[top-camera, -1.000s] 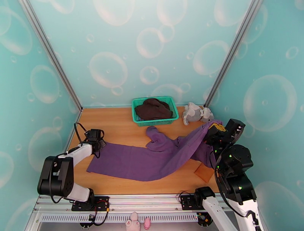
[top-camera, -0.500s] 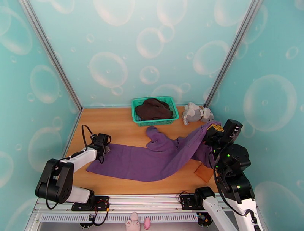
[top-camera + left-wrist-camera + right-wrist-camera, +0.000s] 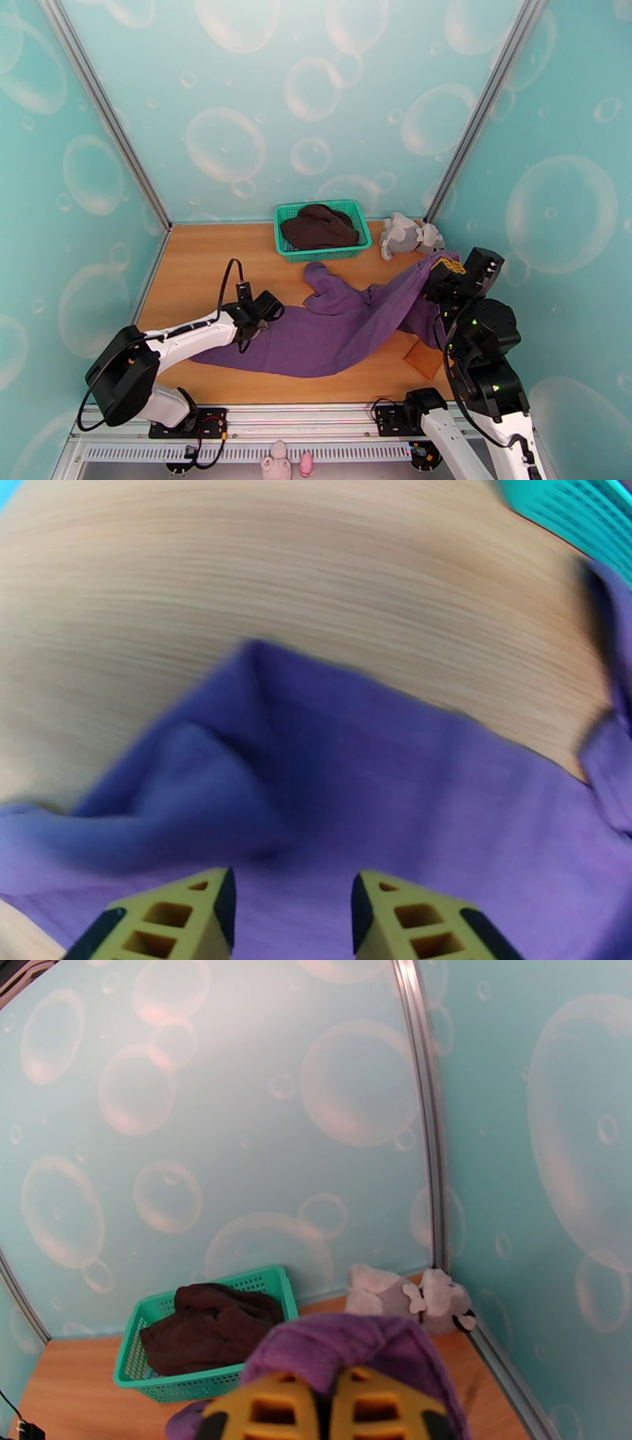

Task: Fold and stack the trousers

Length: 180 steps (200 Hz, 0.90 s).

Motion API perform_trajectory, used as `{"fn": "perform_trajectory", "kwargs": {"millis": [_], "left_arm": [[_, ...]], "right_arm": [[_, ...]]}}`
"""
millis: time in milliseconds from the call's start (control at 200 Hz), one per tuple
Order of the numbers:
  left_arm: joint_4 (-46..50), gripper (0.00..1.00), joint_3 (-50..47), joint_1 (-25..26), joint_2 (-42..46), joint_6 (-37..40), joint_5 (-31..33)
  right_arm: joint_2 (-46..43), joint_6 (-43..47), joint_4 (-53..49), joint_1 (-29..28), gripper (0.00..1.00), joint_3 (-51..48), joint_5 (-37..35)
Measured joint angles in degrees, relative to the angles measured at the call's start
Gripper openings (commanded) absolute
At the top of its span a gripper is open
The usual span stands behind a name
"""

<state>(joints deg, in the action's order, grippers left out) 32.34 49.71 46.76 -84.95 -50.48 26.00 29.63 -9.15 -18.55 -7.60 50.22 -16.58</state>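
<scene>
Top external: trousers sprawl on the worktop just nearer than the green basket, with one end raised off to the basket's right. Right jaws are together, clamped on that bunched end. Left jaws stand apart over the flat end, nearer and left of the basket. Fabric looks light, limp and saggy, so pinch a hem or waistband edge.

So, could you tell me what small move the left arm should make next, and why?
Probably lower the left gripper onto the bunched fold of the trousers just ahead and close on it: its jaws stand open over the cloth with nothing held, while the right gripper is shut on the other end, lifted.
</scene>
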Motion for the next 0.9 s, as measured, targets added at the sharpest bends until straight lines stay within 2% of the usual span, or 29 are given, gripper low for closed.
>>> {"fn": "perform_trajectory", "kwargs": {"millis": [95,170,385,555,635,770,900], "left_arm": [[-1.07,0.45,0.0,-0.11,2.67,1.18,-2.14],[-1.27,0.48,-0.24,-2.56,5.64,1.79,-2.34],[-4.09,0.59,-5.27,-20.57,8.44,7.02,-3.39],[-9.03,0.62,-11.1,-29.05,7.54,10.58,-10.14],[-10.82,0.62,-13.05,-30.14,6.97,11.34,-13.99],[-13.46,0.59,-17.0,-29.07,9.11,11.52,-22.47],[-13.05,0.58,-19.52,-23.89,17.64,10.14,-29.05]], "right_arm": [[0.39,0.0,0.0,0.0,0.08,0.0,0.0],[0.76,0.0,0.0,0.0,0.08,0.0,0.02],[0.98,0.02,0.0,0.0,0.08,-0.24,0.24],[0.87,0.02,0.0,0.0,0.08,-0.31,0.24],[0.81,0.0,0.0,0.0,0.08,-0.31,0.24],[0.59,0.02,0.0,0.0,0.08,-0.31,0.24],[0.61,0.02,-0.02,0.0,0.09,-0.33,0.24]]}}
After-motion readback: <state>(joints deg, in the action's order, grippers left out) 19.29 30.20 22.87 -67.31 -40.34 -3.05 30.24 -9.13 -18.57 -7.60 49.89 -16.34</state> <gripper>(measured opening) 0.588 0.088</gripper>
